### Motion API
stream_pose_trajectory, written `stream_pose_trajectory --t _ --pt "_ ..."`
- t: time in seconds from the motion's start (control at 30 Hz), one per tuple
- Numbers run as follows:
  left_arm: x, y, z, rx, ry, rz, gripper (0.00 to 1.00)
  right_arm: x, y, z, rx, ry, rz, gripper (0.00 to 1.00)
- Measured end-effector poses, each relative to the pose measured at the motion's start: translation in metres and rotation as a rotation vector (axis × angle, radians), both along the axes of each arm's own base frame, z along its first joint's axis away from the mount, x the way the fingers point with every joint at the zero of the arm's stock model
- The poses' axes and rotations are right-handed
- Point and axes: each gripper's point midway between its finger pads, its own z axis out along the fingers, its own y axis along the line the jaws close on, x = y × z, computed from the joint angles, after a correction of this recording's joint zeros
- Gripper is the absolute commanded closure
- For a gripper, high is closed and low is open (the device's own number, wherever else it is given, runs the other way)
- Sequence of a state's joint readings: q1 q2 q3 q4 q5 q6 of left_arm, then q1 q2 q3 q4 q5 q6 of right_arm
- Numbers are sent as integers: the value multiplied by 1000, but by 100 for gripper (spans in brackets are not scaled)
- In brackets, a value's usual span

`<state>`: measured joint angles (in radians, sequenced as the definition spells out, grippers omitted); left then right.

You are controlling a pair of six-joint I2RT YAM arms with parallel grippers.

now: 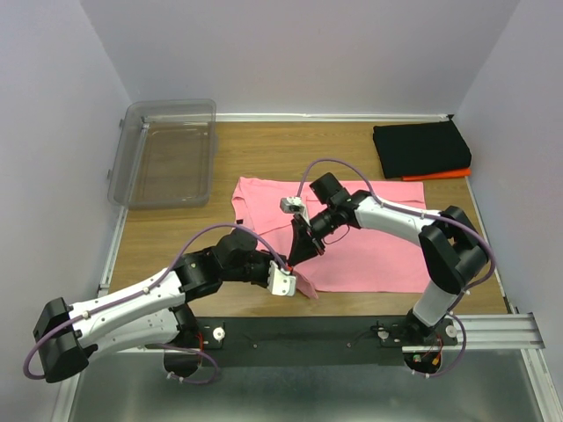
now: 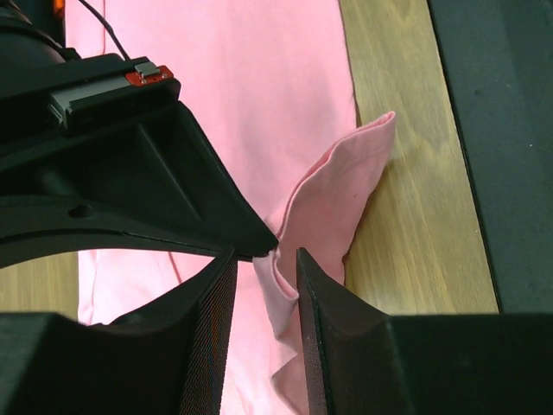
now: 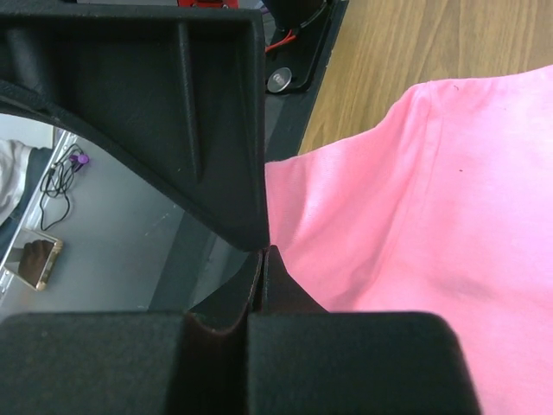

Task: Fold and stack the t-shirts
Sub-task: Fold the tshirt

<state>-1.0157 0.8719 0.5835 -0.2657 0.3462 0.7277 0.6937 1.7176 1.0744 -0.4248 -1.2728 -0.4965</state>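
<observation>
The wooden table [image 1: 176, 246] is mostly carrying the pink t-shirt [image 1: 378, 251], which is lying spread flat in the middle with its near edge right by the arm bases. The clear bin [image 1: 167, 158] is sitting at the far left. At the far right, well apart from the pink one, the black t-shirt [image 1: 418, 149] is resting folded on the orange t-shirt [image 1: 444, 173].

My guess is we're looking at the start of the first fold, basically a corner handover between the arms.

How I'd do it: get a deep bite on the cloth before the other arm lets go, so just one layer isn't slipping out. Then carry the edge low and straight across so the rest isn't dragging or bunching. Thin cotton is going to sag, so keeping it taut matters.

The right gripper [image 3: 262, 252] is reaching in from the far side, clenched tight, and it looks to be pinching the shirt's near edge and holding it up. The left gripper [image 2: 265, 268] isn't clamping yet. Its jaws are standing apart with a gap on either side of the cloth.

A small raised flap [image 2: 333, 207] of that near edge is standing up off the wood. Its lower part is hanging right between the left fingers [image 2: 324, 328], just below the right gripper's tip.
</observation>
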Motion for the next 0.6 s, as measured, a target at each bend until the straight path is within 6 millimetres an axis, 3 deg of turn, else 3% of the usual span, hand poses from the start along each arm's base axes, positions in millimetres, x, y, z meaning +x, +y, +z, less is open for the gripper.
stream_pose_trajectory --t 0.37,0.6 --pt "12 10 9 -3 -61 75 57 3 -2 2 11 9 -7 99" --pt "14 11 4 20 -63 88 58 3 -2 3 15 13 -5 100"
